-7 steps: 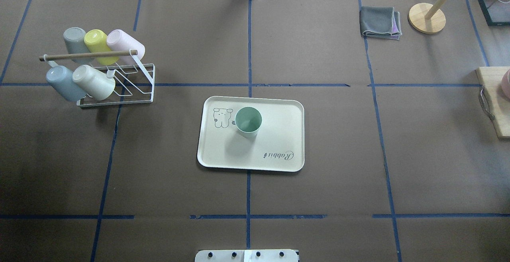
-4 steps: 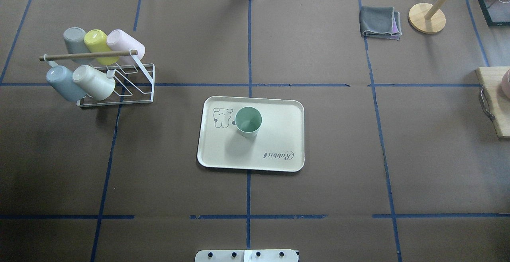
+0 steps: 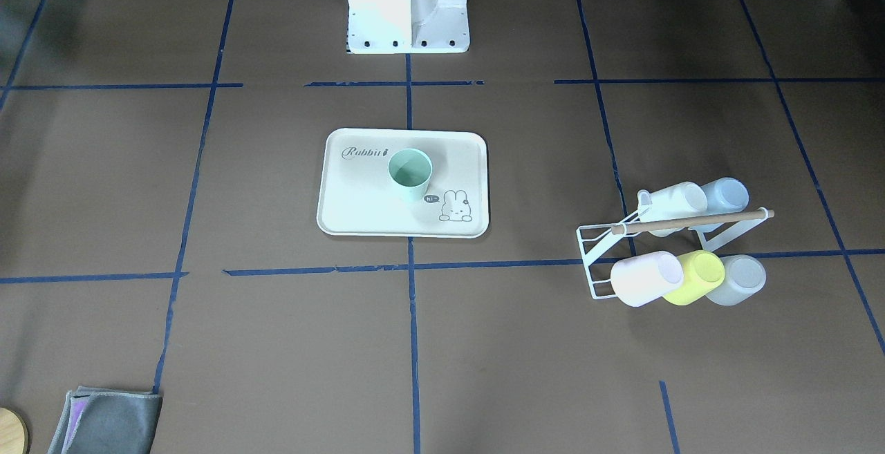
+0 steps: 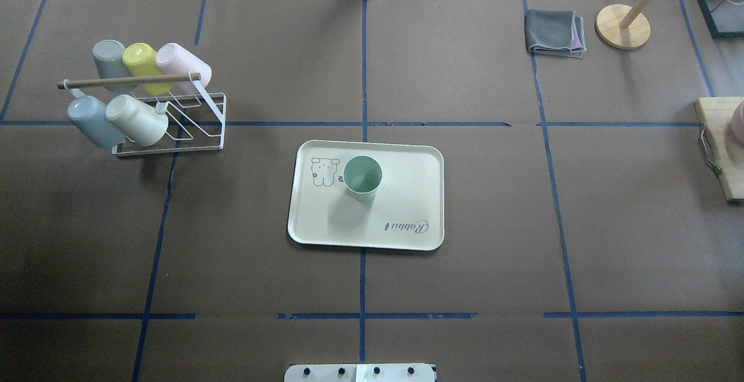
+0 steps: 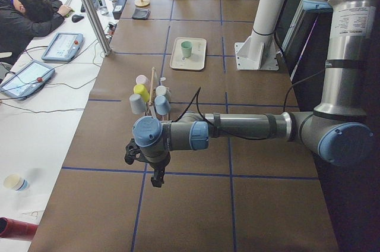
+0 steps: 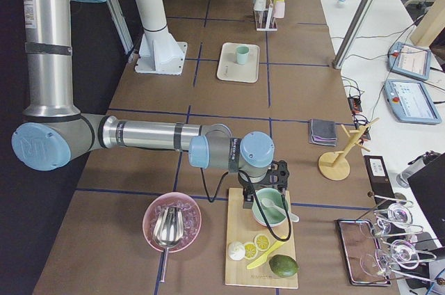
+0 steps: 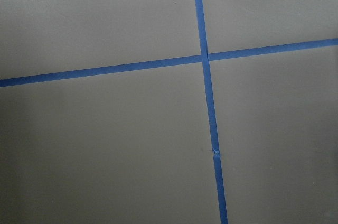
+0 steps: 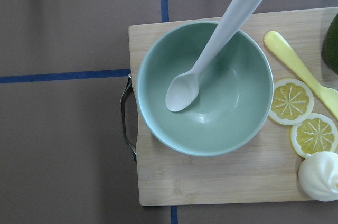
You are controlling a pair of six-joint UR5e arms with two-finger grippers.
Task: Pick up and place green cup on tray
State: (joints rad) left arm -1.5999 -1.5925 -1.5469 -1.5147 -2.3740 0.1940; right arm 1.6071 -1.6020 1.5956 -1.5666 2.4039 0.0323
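Out at the table's left end, left gripper [image 5: 155, 178] hanging over crossed blue tape [image 7: 206, 57]; wide open. At the opposite end, right gripper [image 6: 266, 190] poised above a green bowl [image 8: 232, 102] with a white spoon [image 8: 216, 39] on a wooden board [image 8: 211, 182]; jaws equally wide open. Well apart from both, mid-table: green cup [image 4: 362, 177] upright on the tray [image 4: 401, 196], just beside the printed bunny [image 4: 322, 171]. Off toward the left end, wire rack [image 4: 192, 120] holding cups.

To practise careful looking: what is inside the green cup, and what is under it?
The green cup looks empty; its teal bottom shows. It stands upright on the tray; the patch of tray beneath it is covered.
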